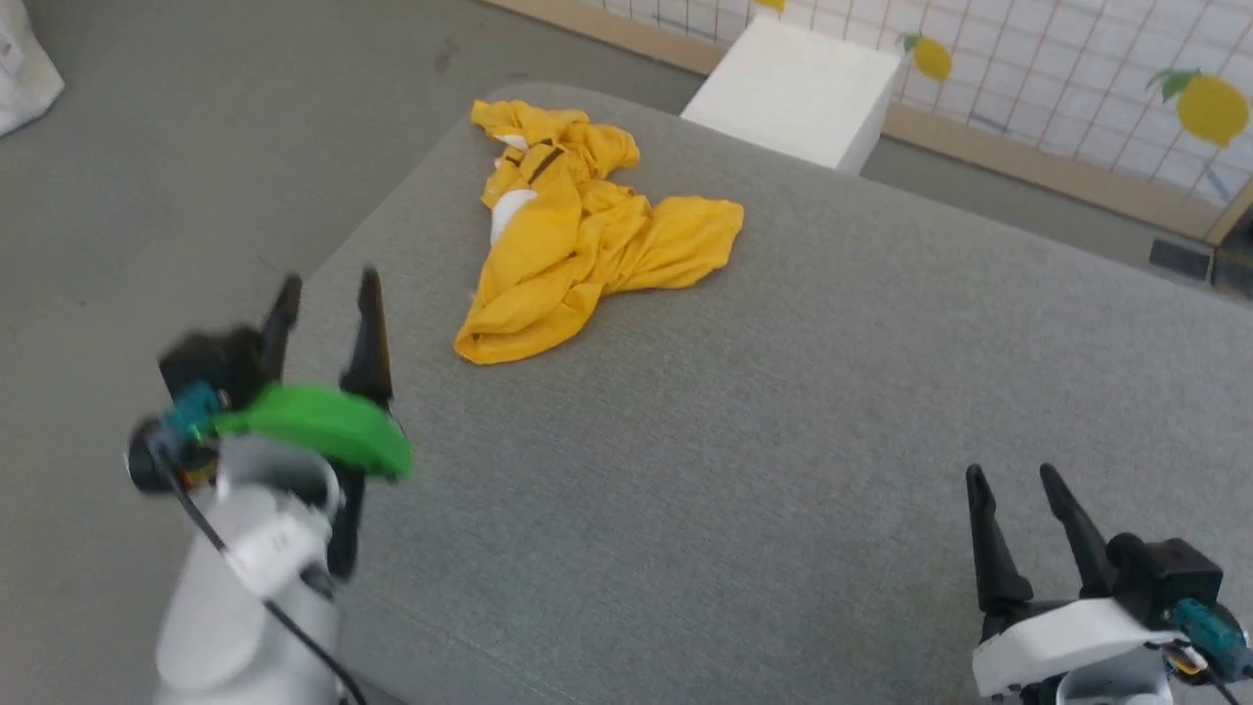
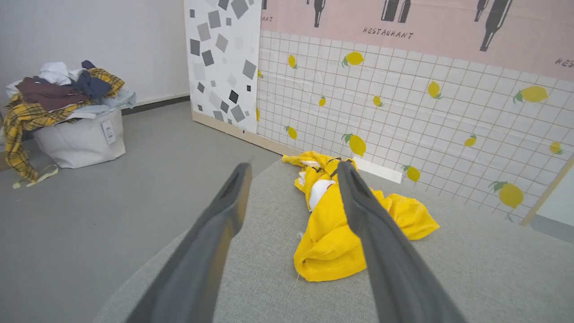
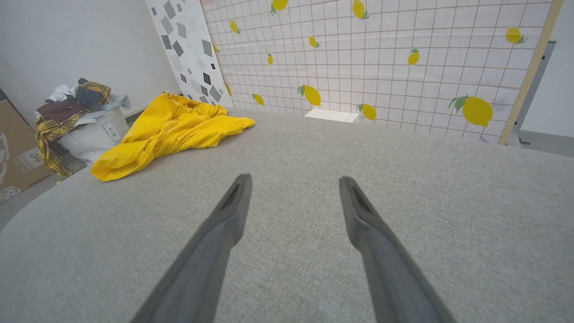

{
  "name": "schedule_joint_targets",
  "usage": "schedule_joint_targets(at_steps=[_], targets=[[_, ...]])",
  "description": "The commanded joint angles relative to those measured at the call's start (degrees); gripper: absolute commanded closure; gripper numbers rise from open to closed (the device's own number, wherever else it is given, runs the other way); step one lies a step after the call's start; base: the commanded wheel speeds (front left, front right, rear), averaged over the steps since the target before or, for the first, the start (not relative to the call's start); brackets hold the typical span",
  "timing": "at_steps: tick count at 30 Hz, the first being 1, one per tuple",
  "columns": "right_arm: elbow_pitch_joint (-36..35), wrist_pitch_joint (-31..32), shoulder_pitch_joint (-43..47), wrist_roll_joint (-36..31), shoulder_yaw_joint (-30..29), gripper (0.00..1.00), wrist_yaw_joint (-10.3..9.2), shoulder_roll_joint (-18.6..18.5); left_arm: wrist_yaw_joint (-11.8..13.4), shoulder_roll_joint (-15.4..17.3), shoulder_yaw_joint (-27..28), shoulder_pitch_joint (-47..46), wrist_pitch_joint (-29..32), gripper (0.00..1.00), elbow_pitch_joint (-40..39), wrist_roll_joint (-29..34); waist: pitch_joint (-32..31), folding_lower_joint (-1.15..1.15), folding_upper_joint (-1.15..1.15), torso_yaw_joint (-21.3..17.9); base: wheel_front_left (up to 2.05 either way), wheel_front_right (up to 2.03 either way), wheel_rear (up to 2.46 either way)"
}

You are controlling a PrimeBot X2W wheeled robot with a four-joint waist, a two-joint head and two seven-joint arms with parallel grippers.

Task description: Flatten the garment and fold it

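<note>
My left end effector [image 1: 330,281] and right end effector [image 1: 1010,473] gape empty; limp, light T-shirt [image 1: 578,245], I'd pinch its near hem

The shirt [image 1: 578,235] is yellow with a white patch and a black stripe, the table [image 1: 783,441] is grey, and the wall [image 2: 403,112] has yellow lemons.

Light was bright, even and soft, shadows faint; the left pincer [image 1: 330,282] looked smeared, and wrist views bowed at edges.
</note>
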Motion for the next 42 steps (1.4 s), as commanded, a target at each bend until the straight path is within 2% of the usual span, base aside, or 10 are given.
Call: schedule_joint_targets(at_steps=[1,4,10,17,22,26,30,35,36,42], targets=[[-1.1,0.6,-1.0,-1.0,-0.5,0.0,-0.09,0.0,-0.7,0.8,0.5,-3.8,0.8,0.0,1.5,-1.2,4.1,0.0,0.0,-2.8,0.0,0.0,0.0],[-3.2,2.0,-1.7,-2.3,-1.3,0.0,-0.09,0.0,-1.9,1.8,1.8,-10.5,4.2,0.0,5.8,-4.1,7.1,0.0,0.0,-4.6,0.0,0.0,0.0],[-8.6,5.0,-3.4,-4.8,-2.6,0.0,-0.09,0.0,-3.4,4.9,5.2,-23.6,17.2,0.0,15.3,-12.1,14.9,0.0,0.0,-9.3,0.0,0.0,0.0],[-12.5,6.5,-4.6,-5.6,-3.8,0.0,-0.09,0.0,-1.8,8.2,6.4,-33.5,31.5,0.0,22.6,-16.2,22.7,0.0,0.0,-14.3,0.0,0.0,0.0],[-13.9,6.4,-4.8,-5.4,-4.8,0.0,-0.09,0.0,0.3,8.6,6.0,-36.6,40.1,0.0,27.0,-17.6,26.2,0.0,0.0,-16.5,0.0,0.0,0.0],[-14.7,6.1,-5.3,-5.0,-5.0,0.0,-0.09,0.0,0.7,8.5,5.1,-37.5,45.7,0.0,29.7,-18.3,28.0,0.0,0.0,-17.3,0.0,0.0,0.0],[-15.0,5.9,-5.5,-4.8,-5.2,0.0,-0.09,0.0,1.7,7.6,3.6,-36.3,48.1,0.0,30.9,-17.7,28.8,0.0,0.0,-17.5,0.0,0.0,0.0],[-15.2,5.8,-5.3,-4.6,-5.7,0.0,-0.09,0.0,1.4,6.2,3.7,-34.4,49.3,0.02,32.1,-19.1,29.1,0.0,0.0,-16.8,0.0,0.0,0.0],[-15.1,5.9,-5.2,-4.7,-5.8,0.0,-0.09,0.0,0.8,6.4,3.6,-34.2,47.6,1.0,31.6,-18.9,28.9,0.0,0.0,-16.5,0.0,0.0,0.0],[-14.1,5.9,-4.5,-4.7,-5.5,0.0,-0.09,0.0,-0.1,7.3,5.4,-34.4,35.5,1.0,28.8,-18.2,25.4,0.0,0.0,-14.5,0.0,0.0,0.0]])
